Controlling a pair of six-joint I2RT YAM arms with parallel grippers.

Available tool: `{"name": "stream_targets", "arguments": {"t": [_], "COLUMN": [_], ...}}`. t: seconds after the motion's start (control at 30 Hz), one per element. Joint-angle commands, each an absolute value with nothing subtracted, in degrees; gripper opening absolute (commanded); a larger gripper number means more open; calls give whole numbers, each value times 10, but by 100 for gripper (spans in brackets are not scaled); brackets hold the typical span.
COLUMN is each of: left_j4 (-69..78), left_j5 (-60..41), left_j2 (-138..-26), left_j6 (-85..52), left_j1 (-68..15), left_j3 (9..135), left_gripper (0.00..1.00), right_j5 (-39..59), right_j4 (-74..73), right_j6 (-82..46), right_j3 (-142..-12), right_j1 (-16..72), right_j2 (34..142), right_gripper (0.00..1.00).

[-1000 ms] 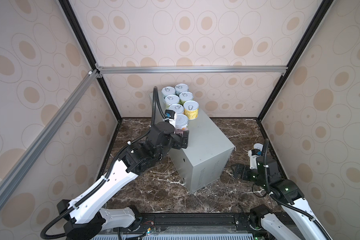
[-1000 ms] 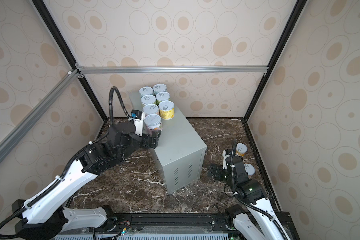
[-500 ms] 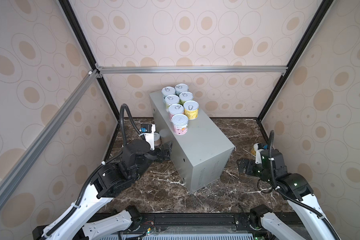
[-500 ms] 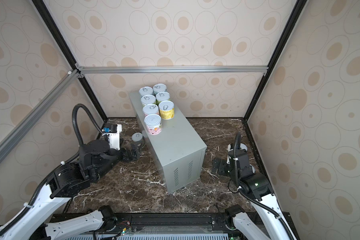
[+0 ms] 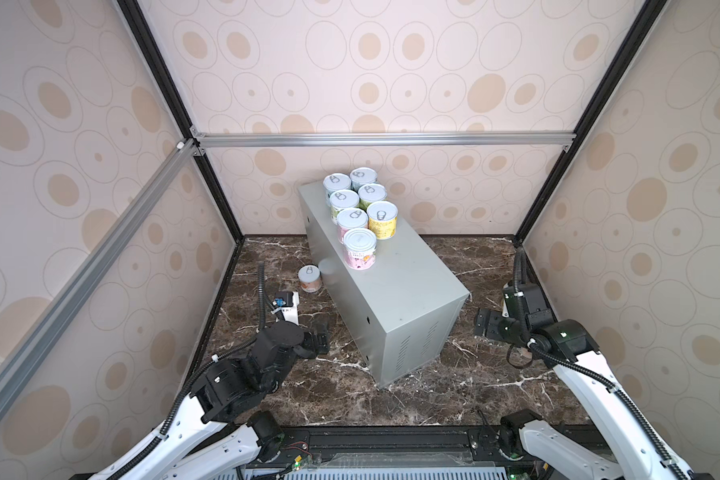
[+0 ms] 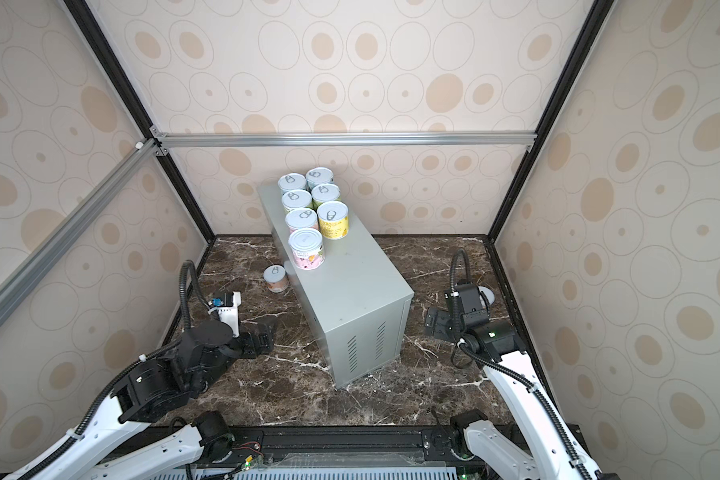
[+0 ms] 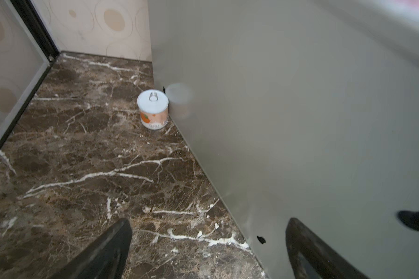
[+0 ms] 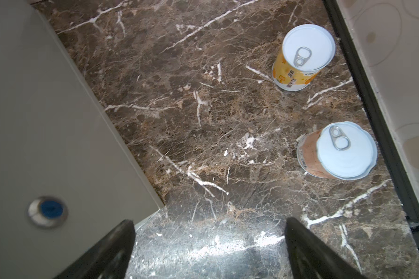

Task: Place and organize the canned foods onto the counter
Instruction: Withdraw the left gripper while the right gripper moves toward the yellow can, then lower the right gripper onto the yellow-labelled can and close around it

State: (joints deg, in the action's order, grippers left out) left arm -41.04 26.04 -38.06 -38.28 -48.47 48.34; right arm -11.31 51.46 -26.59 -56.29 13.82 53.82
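Seven cans (image 5: 360, 248) are standing in two rows on the counter (image 5: 395, 286), at the upper middle of both top views. Three are sitting on the floor (image 5: 433, 386): an orange can (image 5: 310, 279) just left of the counter, and a yellow can (image 8: 302, 58) and a second orange can (image 8: 336, 151) by the right wall. The left gripper (image 7: 208, 223) and right gripper (image 8: 209, 223) are hanging wide and empty. The step in hand is probably fetching the next can, which calls for closing on a floor can's sides.
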Motion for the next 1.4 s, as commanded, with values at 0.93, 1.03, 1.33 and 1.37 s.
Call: {"name": "stream_targets", "arguments": {"t": [0.93, 1.03, 1.33, 1.37], "left_j4": [-84, -76, -56, -54], "left_j5": [292, 303, 326, 325], "left_j2": [-472, -473, -477, -478], "left_j6": [-488, -476, -443, -442], "left_j1": [-471, -470, -462, -462], "left_j3": [193, 190, 185, 183], "left_gripper": [99, 99, 99, 99], "right_j5": [-74, -89, -84, -80], "right_j4": [336, 316, 287, 292], "right_j6": [-283, -271, -264, -264], "right_j3": [-566, -573, -619, -629], "right_j1": [-120, -124, -146, -150], "right_j2": [774, 807, 906, 918], "right_gripper": [99, 99, 99, 99]}}
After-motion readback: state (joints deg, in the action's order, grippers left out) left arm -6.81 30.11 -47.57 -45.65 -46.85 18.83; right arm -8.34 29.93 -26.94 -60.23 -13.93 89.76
